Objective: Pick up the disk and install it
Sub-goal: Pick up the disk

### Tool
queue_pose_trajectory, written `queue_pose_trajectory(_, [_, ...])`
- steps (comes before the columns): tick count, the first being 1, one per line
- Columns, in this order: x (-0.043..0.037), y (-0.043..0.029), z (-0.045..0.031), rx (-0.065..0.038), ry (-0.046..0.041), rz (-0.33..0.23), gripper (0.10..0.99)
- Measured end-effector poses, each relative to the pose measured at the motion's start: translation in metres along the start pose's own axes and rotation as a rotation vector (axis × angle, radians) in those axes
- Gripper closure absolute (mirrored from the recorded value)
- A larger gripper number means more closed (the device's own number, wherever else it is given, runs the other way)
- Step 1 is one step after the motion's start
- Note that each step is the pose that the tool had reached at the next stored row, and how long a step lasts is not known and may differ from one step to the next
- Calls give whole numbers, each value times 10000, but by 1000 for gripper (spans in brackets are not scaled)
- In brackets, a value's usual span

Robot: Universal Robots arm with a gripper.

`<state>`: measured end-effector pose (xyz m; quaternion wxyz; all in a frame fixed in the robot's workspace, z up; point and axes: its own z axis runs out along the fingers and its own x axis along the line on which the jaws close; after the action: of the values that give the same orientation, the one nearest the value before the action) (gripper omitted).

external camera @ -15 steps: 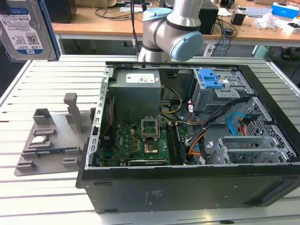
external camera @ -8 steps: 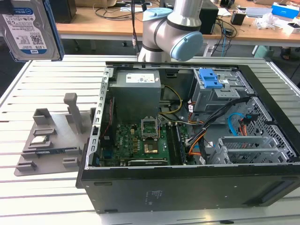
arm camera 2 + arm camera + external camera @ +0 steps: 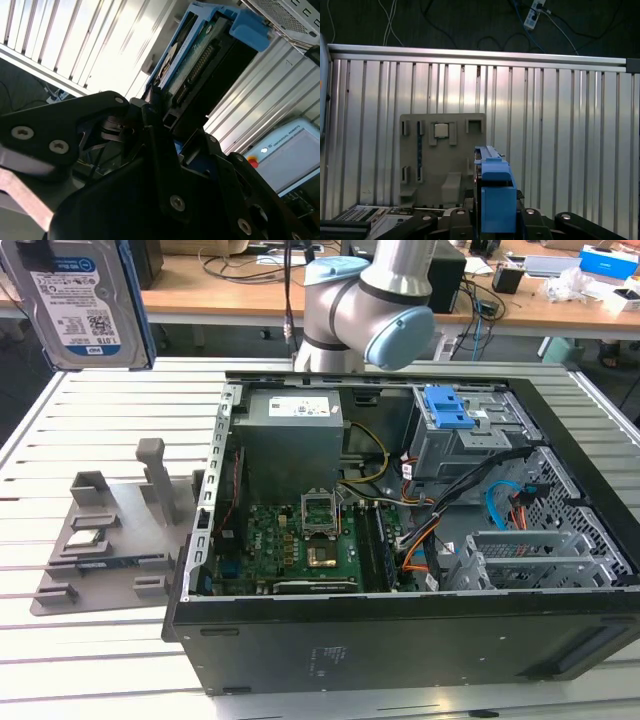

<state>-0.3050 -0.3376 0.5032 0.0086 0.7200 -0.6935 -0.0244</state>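
One disk (image 3: pixel 85 302) at the exterior view's upper left. One claw (image 3: pixel 495 217). One open computer case (image 3: pixel 400 650) at centre and right, one grey power-supply box (image 3: pixel 290 430) inside. One grey holder tray (image 3: pixel 110 540) at the left. One slatted desk (image 3: pixel 100 670).

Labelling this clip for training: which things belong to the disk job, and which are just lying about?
Job: the disk, clamped in the gripper; open computer case.
Lying about: grey parts tray; chip on it; desk clutter behind.
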Motion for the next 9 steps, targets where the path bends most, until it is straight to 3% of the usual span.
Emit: queue_pose_trajectory(9, [9, -324, -15, 0, 0, 1, 722])
